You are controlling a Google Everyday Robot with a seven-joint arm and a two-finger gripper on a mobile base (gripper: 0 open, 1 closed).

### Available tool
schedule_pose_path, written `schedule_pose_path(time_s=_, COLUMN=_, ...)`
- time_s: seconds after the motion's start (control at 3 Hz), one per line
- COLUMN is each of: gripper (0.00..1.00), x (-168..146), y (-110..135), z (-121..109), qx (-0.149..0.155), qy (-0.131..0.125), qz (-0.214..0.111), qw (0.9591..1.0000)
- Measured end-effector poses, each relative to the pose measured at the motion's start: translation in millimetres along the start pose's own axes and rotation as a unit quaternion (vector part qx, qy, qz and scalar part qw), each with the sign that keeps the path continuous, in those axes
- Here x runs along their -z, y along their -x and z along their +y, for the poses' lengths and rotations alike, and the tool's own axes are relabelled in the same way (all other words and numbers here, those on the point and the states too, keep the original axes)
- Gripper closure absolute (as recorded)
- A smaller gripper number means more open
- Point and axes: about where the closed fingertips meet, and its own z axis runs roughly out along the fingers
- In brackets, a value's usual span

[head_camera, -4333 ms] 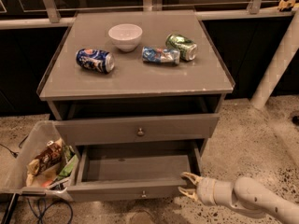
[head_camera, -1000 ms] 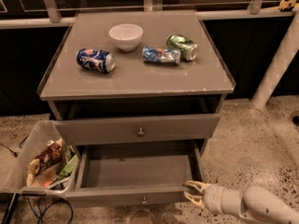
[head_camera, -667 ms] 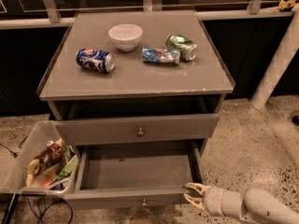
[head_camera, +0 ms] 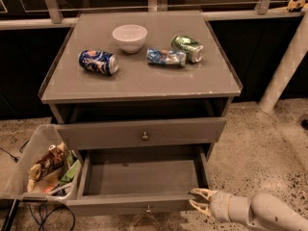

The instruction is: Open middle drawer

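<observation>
Two pale fingers [head_camera: 203, 193] of the gripper [head_camera: 196, 199] stand spread and empty just beside the right front corner of the middle drawer [head_camera: 139, 177], which sits pulled well out beneath the desk [head_camera: 144, 83]. From where I stand, the risk is the arm swinging inward, catching that corner and shoving the drawer back in or askew

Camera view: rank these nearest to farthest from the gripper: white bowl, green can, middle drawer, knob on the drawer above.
Gripper sits low right, at the open drawer's front corner.
1. middle drawer: right beside it
2. upper drawer knob: up-left
3. green can: tabletop, right
4. white bowl: tabletop, rear centre
</observation>
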Motion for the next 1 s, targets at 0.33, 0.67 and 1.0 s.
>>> schedule_pose_path(time_s=0.33, gripper=0.13, x=0.0, y=0.0, z=0.0, qx=0.000, qy=0.000, qz=0.000, qw=1.0000)
schedule_pose_path(time_s=0.67, gripper=0.00, x=-0.1, y=0.0, z=0.0, qx=0.000, qy=0.000, qz=0.000, qw=1.0000)
schedule_pose_path(time_s=1.0, gripper=0.00, x=-0.1, y=0.1, z=0.1, qx=0.000, qy=0.000, qz=0.000, qw=1.0000)
